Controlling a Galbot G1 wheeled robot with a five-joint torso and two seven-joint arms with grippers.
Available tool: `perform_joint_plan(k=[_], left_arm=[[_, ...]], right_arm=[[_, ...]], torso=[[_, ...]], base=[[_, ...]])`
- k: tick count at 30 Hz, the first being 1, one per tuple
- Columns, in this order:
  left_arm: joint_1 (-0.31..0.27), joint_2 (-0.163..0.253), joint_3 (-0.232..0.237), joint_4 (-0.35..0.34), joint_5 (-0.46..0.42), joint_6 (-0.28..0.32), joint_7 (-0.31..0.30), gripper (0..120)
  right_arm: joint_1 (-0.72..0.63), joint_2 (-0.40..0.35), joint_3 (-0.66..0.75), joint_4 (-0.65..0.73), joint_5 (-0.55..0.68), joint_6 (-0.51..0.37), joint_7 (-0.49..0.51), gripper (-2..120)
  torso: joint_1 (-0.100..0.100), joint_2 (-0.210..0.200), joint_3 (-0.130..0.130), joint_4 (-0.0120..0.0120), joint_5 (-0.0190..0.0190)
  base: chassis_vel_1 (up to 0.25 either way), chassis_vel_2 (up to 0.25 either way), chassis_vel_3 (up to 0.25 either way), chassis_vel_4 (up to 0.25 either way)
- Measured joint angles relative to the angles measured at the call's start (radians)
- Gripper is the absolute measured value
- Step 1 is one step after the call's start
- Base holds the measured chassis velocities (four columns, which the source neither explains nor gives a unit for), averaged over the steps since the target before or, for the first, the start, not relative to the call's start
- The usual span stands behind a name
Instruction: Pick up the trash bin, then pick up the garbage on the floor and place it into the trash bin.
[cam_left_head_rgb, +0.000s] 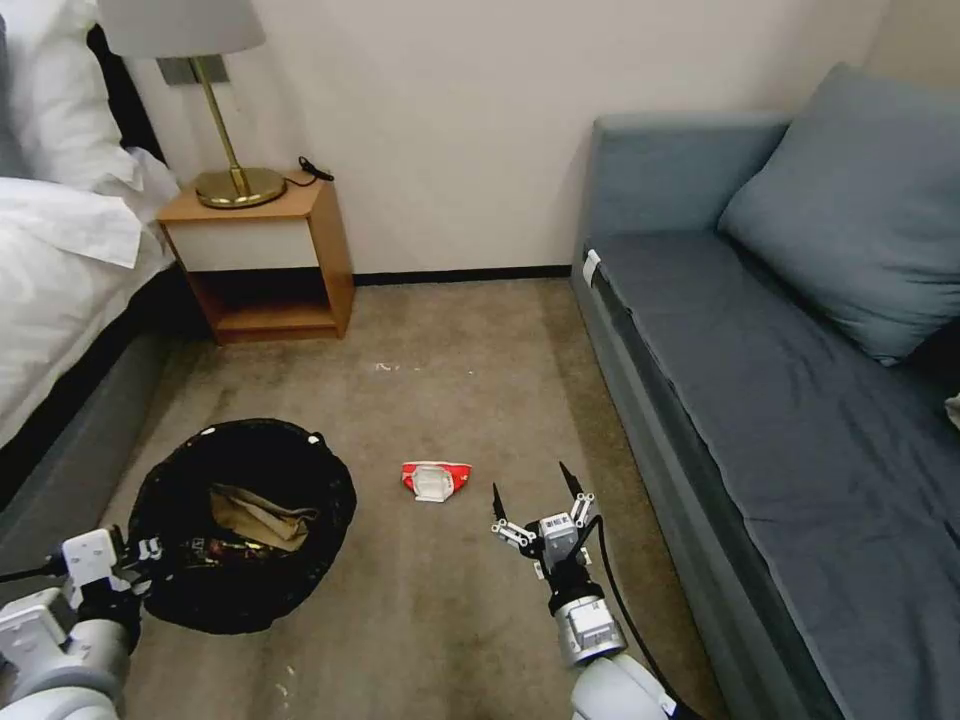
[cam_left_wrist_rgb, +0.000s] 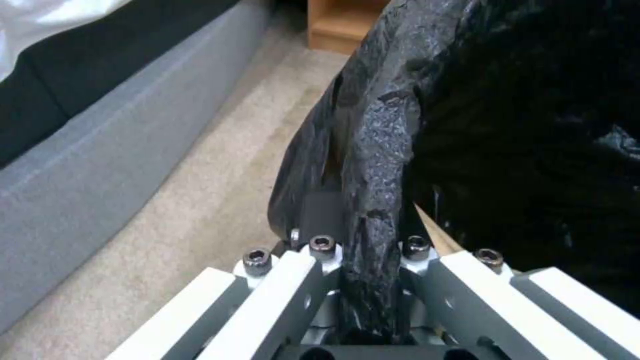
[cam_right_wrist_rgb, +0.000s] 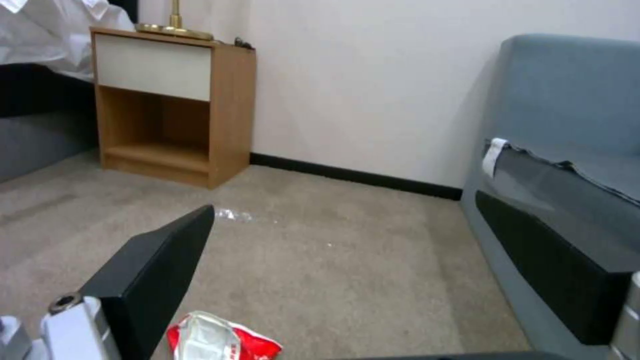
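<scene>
Left gripper (cam_left_head_rgb: 140, 560), at the lower left of the head view, is clamped on the near-left rim of the trash bin (cam_left_head_rgb: 245, 525), a low round bin lined with a crinkled black plastic bag. In the left wrist view the white fingers (cam_left_wrist_rgb: 280, 295) pinch a fold of the black bag (cam_left_wrist_rgb: 377, 200) between them. The left arm reaches in from the bottom left corner, beside the grey base of the bed (cam_left_head_rgb: 70, 440) with white bedding. Inside the bin lie a crumpled tan paper (cam_left_head_rgb: 262, 515) toward the far side and a dark, partly red item (cam_left_head_rgb: 215, 548) toward the near side; what that item is cannot be told. The bin sits over the beige carpet (cam_left_head_rgb: 450, 620); whether it touches the carpet cannot be told.

Between the bin and the right gripper, a red-and-white crushed packet (cam_left_head_rgb: 435, 480) lies on the carpet, apart from both.

Right gripper (cam_left_head_rgb: 538, 492) is held well above the carpet just right of and nearer than the packet, its black-tipped fingers spread wide and holding nothing. The right forearm rises from the bottom edge and points toward the far wall. In the right wrist view one black finger (cam_right_wrist_rgb: 153, 270) stands beside the packet (cam_right_wrist_rgb: 220, 340).

A wooden nightstand (cam_left_head_rgb: 265, 265) with a brass lamp (cam_left_head_rgb: 235, 150) stands at the far left; a blue-grey sofa (cam_left_head_rgb: 780, 420) runs along the right.
</scene>
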Motion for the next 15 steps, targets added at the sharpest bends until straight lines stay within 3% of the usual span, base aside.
perform_joint_plan(k=[15], left_arm=[[-0.010,0.004,0.000,0.009,-0.006,0.000,-0.004,3]], right_arm=[[0.012,0.004,-0.016,-0.016,-0.004,0.003,-0.002,100]], torso=[[0.000,0.000,0.000,0.0000,0.0000]], base=[[-0.008,0.009,0.006,-0.011]])
